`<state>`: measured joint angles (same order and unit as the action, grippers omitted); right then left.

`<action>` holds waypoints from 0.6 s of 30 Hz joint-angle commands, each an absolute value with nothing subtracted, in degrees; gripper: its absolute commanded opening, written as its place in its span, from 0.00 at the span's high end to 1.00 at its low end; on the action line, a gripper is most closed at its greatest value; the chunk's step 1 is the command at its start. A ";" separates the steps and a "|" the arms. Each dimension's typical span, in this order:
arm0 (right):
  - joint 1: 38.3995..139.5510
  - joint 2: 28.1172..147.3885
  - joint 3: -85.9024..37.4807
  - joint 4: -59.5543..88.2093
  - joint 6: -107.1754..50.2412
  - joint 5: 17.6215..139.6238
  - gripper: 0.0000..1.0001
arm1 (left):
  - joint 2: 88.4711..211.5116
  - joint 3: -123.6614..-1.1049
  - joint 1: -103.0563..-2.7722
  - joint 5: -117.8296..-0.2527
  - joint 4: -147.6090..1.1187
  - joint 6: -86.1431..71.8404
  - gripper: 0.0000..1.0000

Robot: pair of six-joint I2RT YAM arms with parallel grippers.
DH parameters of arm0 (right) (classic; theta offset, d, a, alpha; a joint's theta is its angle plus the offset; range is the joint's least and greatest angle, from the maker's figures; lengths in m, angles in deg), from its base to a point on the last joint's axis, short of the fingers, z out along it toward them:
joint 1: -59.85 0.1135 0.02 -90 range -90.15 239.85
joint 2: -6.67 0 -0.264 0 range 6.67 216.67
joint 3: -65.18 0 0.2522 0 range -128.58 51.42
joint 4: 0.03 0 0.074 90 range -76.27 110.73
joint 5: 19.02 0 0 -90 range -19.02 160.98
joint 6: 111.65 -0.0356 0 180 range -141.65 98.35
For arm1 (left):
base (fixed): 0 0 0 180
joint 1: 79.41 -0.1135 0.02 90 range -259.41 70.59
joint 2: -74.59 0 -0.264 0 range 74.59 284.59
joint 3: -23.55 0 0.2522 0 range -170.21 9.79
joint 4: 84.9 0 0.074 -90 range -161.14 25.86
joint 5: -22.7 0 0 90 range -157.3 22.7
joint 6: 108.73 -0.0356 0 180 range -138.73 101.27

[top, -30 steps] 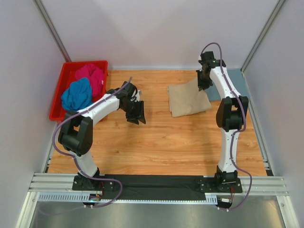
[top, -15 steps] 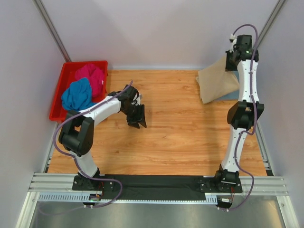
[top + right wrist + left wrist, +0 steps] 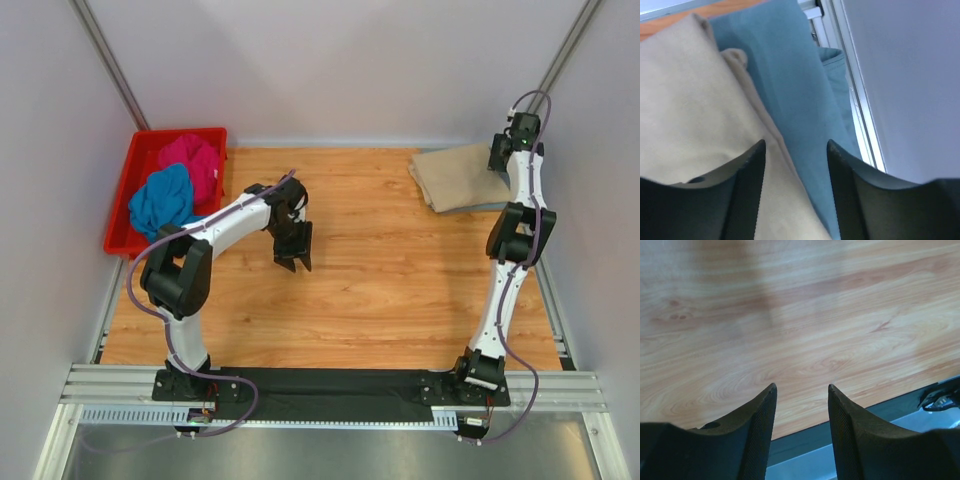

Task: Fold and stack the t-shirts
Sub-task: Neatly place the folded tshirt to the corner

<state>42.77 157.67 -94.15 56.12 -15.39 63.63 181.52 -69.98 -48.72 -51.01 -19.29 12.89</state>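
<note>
A folded beige t-shirt (image 3: 460, 177) lies at the back right corner, on top of a dusty grey-blue t-shirt (image 3: 790, 90) whose edge shows beside it in the right wrist view. My right gripper (image 3: 796, 145) hovers just above the seam between the two, open, with nothing between its fingers. In the top view it (image 3: 503, 156) sits at the beige shirt's right edge. A magenta t-shirt (image 3: 192, 160) and a bright blue t-shirt (image 3: 162, 198) lie crumpled in the bin. My left gripper (image 3: 296, 260) hangs open and empty (image 3: 801, 387) over bare wood mid-table.
The red plastic bin (image 3: 120, 205) stands at the back left corner. Grey walls close in the back and both sides. The table's right edge rail (image 3: 860, 110) runs right beside the stacked shirts. A black strip and metal rail (image 3: 330, 385) cross the front.
My right gripper carried the beige t-shirt to the back right, laid it on the grey-blue one, and opened. The left gripper drifted slightly forward.
</note>
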 commanded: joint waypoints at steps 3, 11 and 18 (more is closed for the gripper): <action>40.87 147.83 -90.00 51.35 -18.13 75.26 0.41 | 183.39 -77.75 -48.12 -52.10 -16.03 11.95 0.47; 38.57 148.09 -89.65 55.83 -21.30 92.94 0.48 | 181.99 -73.45 -48.12 -50.34 -19.37 11.06 0.47; 37.35 149.05 -86.03 50.39 -26.48 99.45 0.37 | 180.32 -70.73 -48.12 -50.43 -20.08 9.66 0.47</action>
